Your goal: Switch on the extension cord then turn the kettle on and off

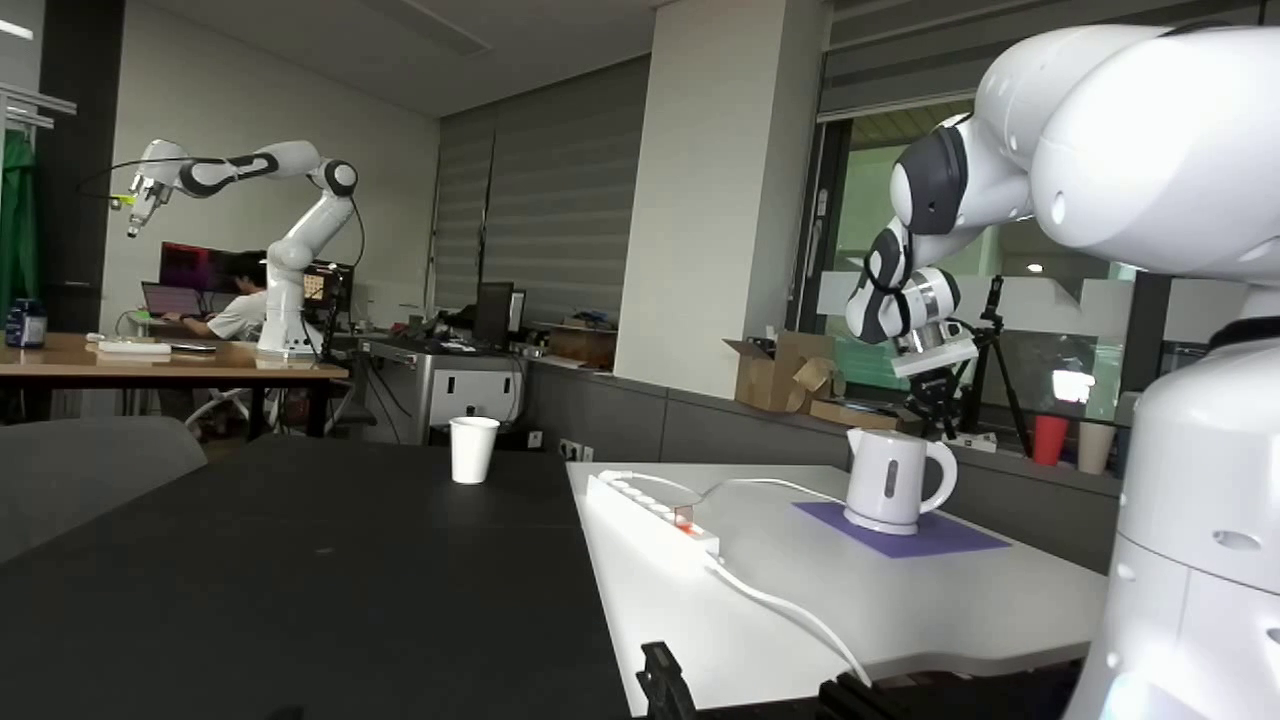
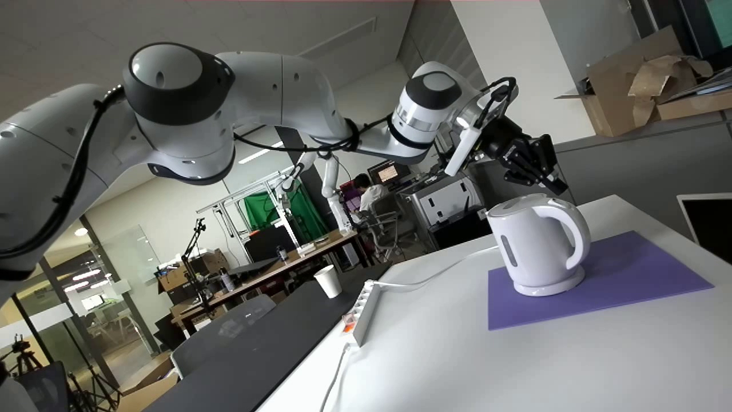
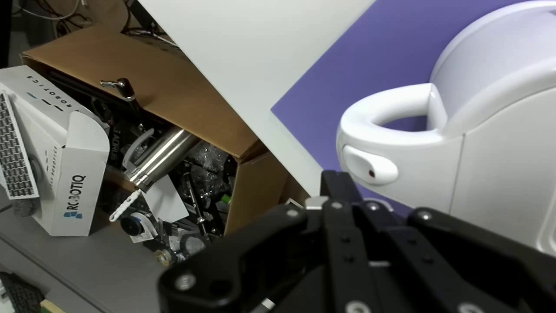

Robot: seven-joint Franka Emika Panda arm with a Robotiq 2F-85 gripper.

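The white kettle (image 1: 885,480) stands upright on its base; it also shows in an exterior view (image 2: 529,246) and the wrist view (image 3: 499,174). In the wrist view its lever switch (image 3: 369,165), with a small dark red spot, sits where the loop handle meets the top. My gripper (image 3: 341,176) is shut and empty, its fingertips close to the switch; contact cannot be told. In both exterior views the gripper (image 1: 940,425) (image 2: 559,186) is just above the kettle's handle side. The white extension cord (image 1: 635,510) (image 2: 366,315) lies on the table, with a red-orange switch (image 1: 684,522) at its near end.
A purple mat (image 1: 950,540) lies under the kettle on the white table (image 2: 434,355). A white cup (image 1: 473,450) stands on the black table (image 1: 300,560) beside it. A cardboard box (image 3: 173,95) of loose parts lies past the white table's edge. White cables trail from the power strip.
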